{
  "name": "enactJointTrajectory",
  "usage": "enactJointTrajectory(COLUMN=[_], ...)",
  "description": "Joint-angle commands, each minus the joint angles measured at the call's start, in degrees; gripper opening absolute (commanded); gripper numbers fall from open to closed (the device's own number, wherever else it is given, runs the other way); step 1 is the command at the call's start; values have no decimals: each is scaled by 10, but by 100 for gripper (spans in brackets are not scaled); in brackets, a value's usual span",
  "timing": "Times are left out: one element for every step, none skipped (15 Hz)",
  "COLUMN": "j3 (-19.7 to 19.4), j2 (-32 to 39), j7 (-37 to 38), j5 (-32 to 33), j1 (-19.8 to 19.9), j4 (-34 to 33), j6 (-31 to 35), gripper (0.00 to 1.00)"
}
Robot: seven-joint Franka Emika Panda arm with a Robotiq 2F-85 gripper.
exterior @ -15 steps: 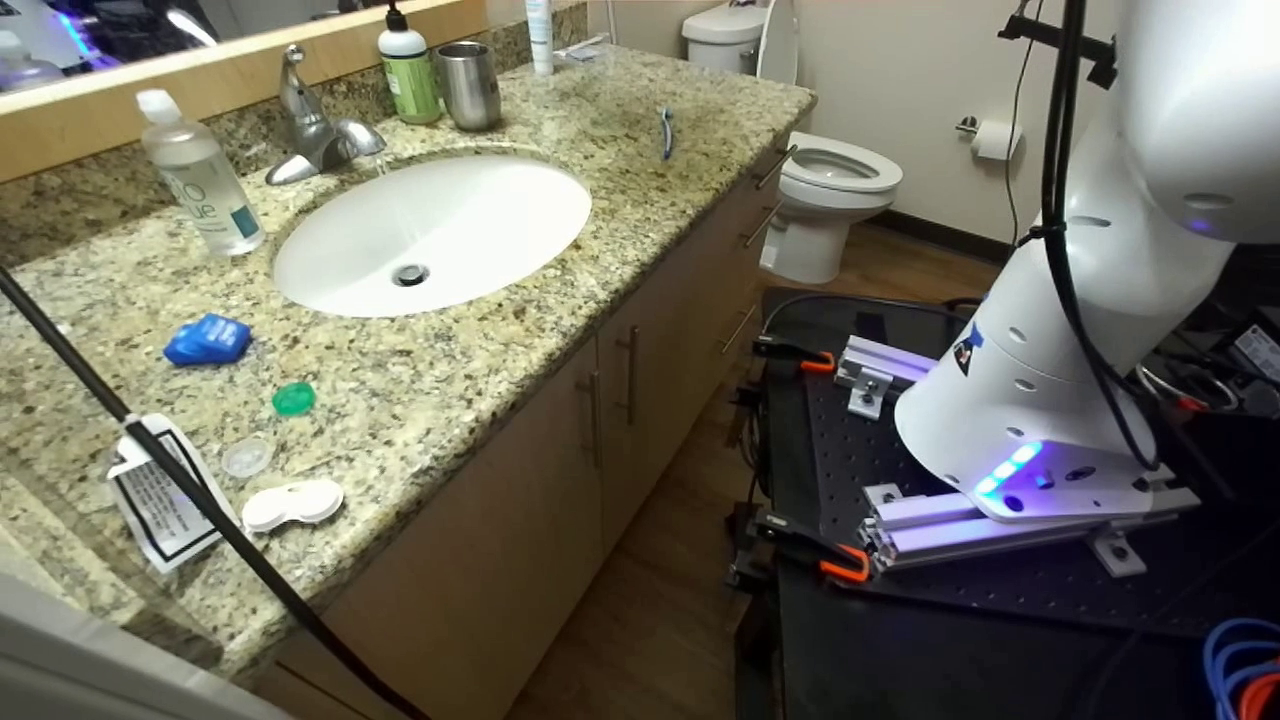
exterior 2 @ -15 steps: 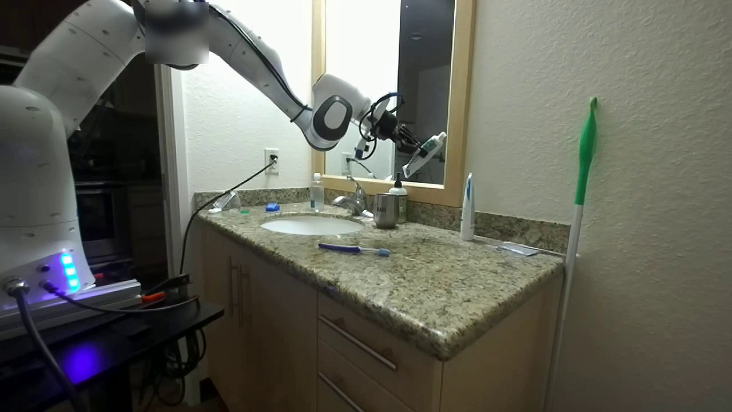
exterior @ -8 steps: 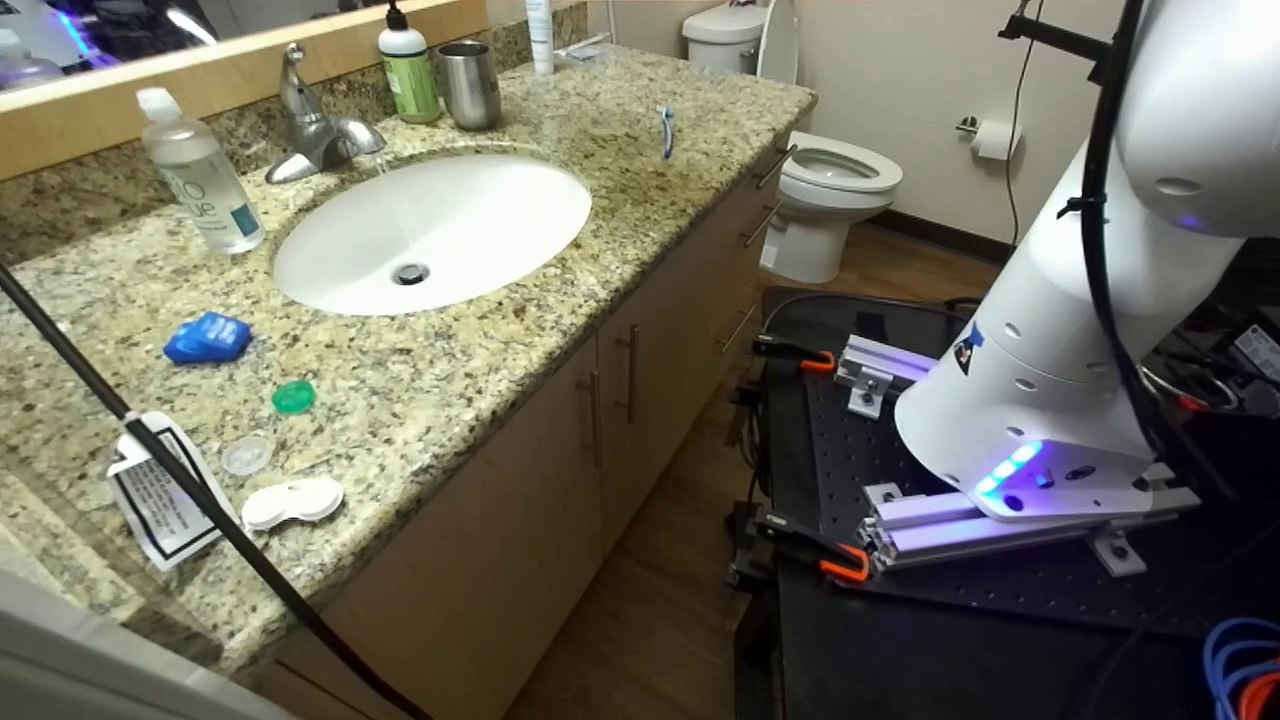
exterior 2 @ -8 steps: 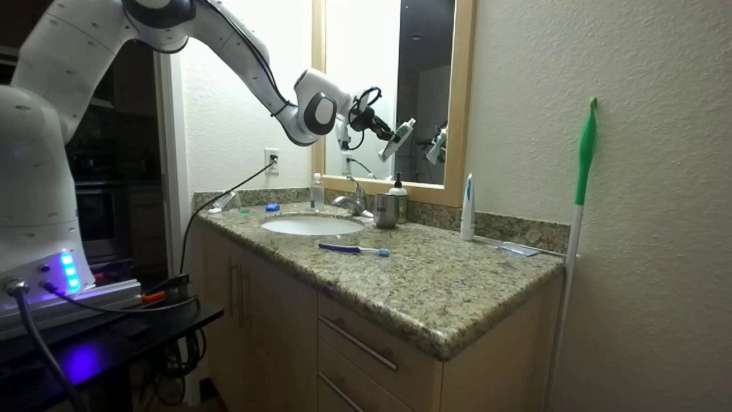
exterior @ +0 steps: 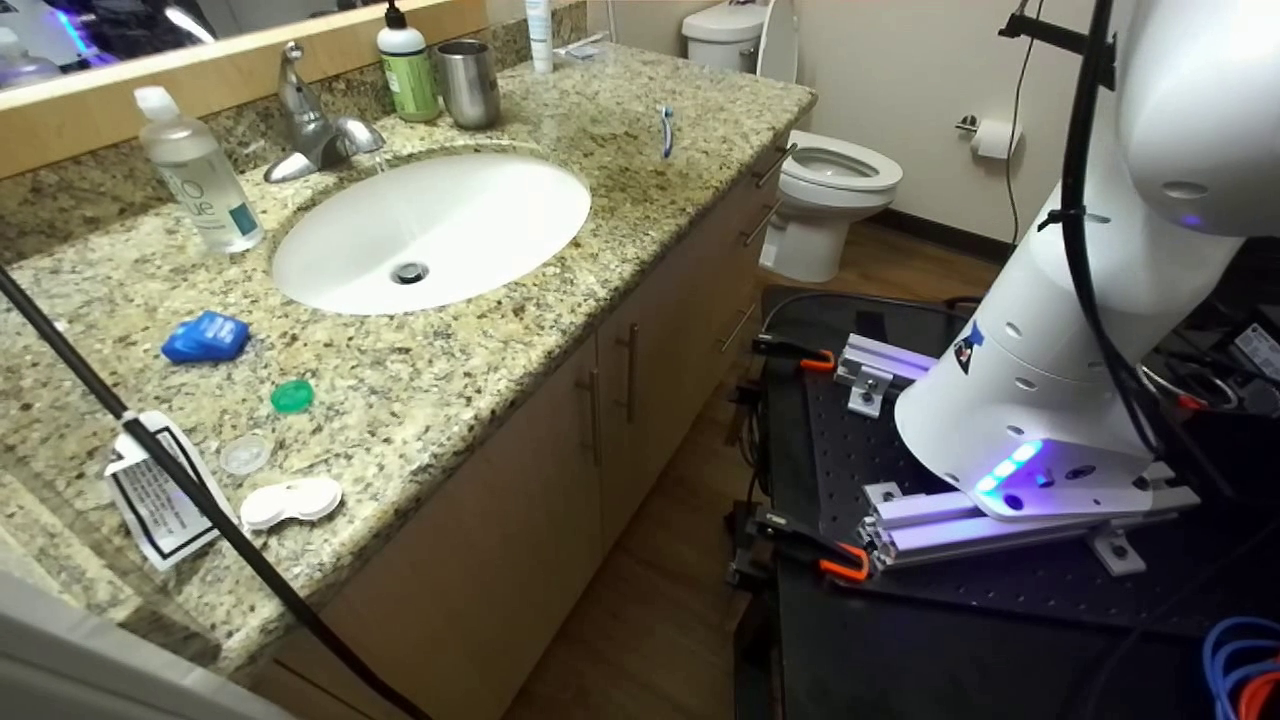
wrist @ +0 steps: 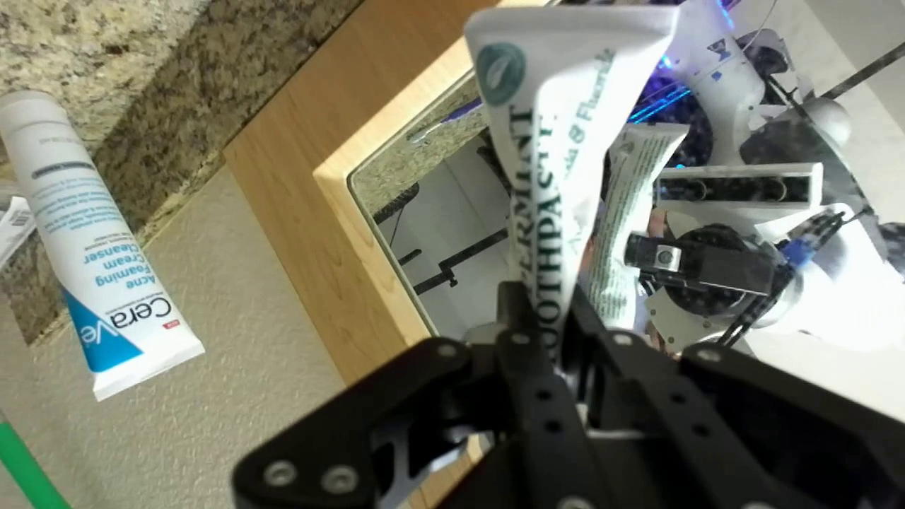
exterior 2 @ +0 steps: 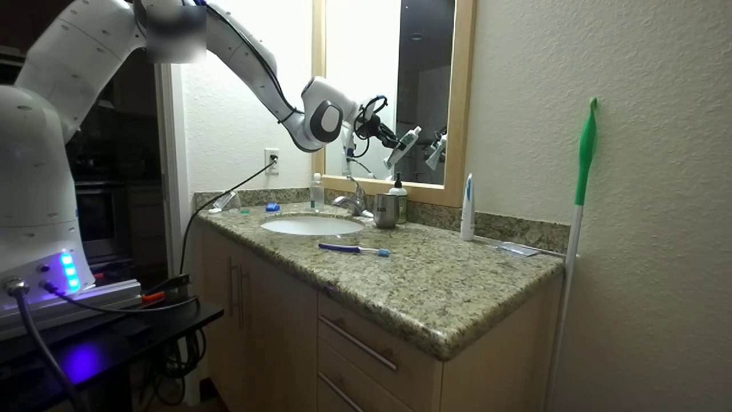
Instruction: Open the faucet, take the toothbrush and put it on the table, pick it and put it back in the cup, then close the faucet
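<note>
With the gripper [wrist: 548, 311], pinches a toothpaste tube [wrist: 558, 162] and holds it tilted before the wood-framed mirror [exterior 2: 423, 86]. Below, on the granite countertop [exterior 2: 434, 286]: chrome faucet [exterior: 315, 135] behind the oval sink [exterior: 480, 220], steel tumbler [exterior 2: 386, 210] upright beside the pump bottle [exterior: 410, 80], and, nearer the front edge, blue toothbrush [exterior 2: 346, 248] lying flat.

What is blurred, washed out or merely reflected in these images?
Wrist view: the end effector looks soft; behind the held toothpaste tube, its double is a reflection in the mirror; in an exterior view, a square blurred patch hides part of the arm; in an exterior view, the sink basin is nearly washed-out white.
</note>
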State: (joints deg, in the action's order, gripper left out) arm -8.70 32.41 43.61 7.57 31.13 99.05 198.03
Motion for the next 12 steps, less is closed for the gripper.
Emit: enactJointTrajectory(j3=[-20,-4,-14,-28,-10,-15,-18,0,0,-16,-7,1], j2=[44,48,47,43,47,51,52,52,52,49,46,42], j7=[-4,-67,-83,-111,-70,-89,-94,-145,-145,-95,-99,-103], j5=[-18,-76,-93,-127,-87,-107,-113,-158,-158,-108,-96,-82], j1=[-9,-3,-9,-21,-5,-9,-11,-3,-4,-9,-2,6], j4=[-38,-34,-19,-12,-17,-16,-16,-17,-17,-12,-3,11], j6=[0,-1,-8,-16,-3,-4,-4,-4,-4,-9,-7,0], gripper=[4,4,4,4,14,14,14,14,14,4,4,4])
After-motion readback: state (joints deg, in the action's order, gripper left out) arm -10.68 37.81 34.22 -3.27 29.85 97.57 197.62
